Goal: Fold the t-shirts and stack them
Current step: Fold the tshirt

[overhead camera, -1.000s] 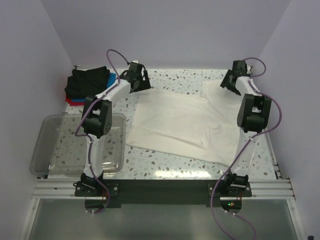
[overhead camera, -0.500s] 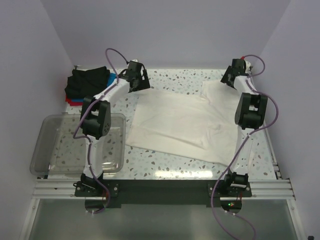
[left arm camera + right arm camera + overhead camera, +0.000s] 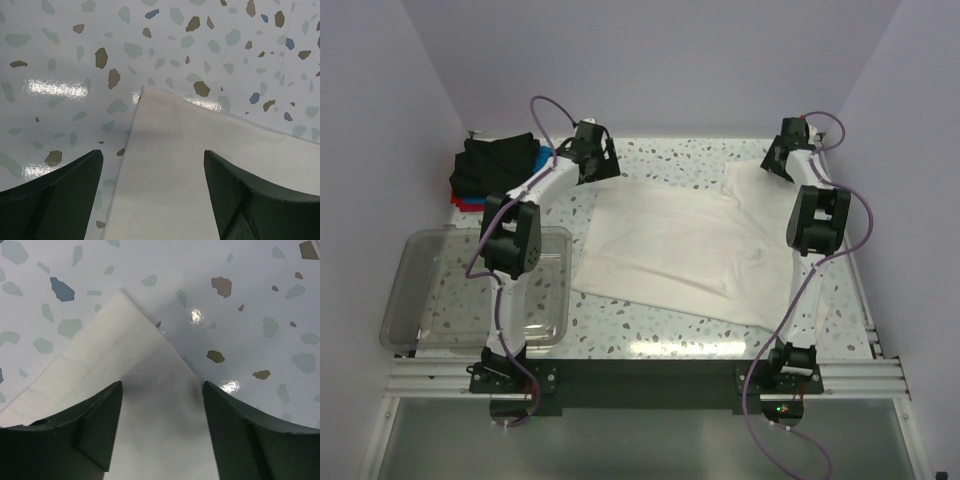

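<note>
Hanging over one far corner of the white t-shirt (image 3: 680,245), the left gripper (image 3: 152,156) is spread wide and empty, the cloth's tip flat on the table (image 3: 60,60) between and just ahead of its fingers. The right gripper (image 3: 161,386), less wide and also empty, frames another corner of that shirt; folded t-shirts (image 3: 495,165) sit off to the left gripper's left.

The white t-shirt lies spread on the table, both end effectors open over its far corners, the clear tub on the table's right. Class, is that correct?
No. The top external view shows the clear tub on the left of the table. The white t-shirt is spread, left end effector and right end effector open over its far corners.
</note>
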Action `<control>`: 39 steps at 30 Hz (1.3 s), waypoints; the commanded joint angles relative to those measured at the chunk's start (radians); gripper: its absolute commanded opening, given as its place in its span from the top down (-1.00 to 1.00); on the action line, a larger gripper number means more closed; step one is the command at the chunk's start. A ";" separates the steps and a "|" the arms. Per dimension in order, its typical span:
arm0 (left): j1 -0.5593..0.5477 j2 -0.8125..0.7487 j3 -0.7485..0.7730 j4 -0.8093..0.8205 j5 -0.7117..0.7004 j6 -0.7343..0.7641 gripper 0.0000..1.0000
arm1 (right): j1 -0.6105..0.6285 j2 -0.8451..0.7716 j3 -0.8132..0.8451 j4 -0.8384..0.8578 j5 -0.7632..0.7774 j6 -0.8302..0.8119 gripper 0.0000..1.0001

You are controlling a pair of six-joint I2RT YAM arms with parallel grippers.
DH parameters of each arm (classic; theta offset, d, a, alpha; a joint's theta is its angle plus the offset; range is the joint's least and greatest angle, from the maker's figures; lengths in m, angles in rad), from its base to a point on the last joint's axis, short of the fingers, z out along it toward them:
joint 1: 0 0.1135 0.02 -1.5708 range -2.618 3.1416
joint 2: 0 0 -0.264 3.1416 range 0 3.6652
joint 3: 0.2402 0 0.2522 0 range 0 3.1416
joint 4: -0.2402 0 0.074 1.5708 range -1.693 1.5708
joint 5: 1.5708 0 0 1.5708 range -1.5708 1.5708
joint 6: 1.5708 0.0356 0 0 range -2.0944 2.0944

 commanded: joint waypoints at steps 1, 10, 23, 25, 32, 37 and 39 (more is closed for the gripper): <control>0.008 -0.057 0.040 0.009 0.007 0.003 -0.73 | -0.003 0.015 0.036 -0.056 -0.009 0.008 -0.31; 0.009 -0.061 0.027 0.016 0.010 0.007 -0.73 | -0.005 -0.022 -0.019 -0.062 0.002 0.005 0.42; 0.006 0.104 0.162 0.045 -0.048 0.033 -0.66 | -0.005 -0.186 -0.208 -0.025 -0.001 0.011 0.76; 0.002 0.133 0.181 0.053 -0.062 0.041 -0.63 | -0.005 -0.197 -0.223 -0.026 -0.010 0.011 0.76; -0.015 0.199 0.202 0.047 -0.112 0.038 -0.53 | -0.005 -0.226 -0.245 -0.030 -0.029 0.016 0.77; -0.023 0.222 0.221 0.036 -0.158 0.015 -0.54 | -0.003 -0.250 -0.274 -0.028 -0.052 0.030 0.79; -0.021 0.225 0.224 0.036 -0.181 0.009 -0.54 | -0.005 -0.260 -0.289 -0.019 -0.059 0.036 0.79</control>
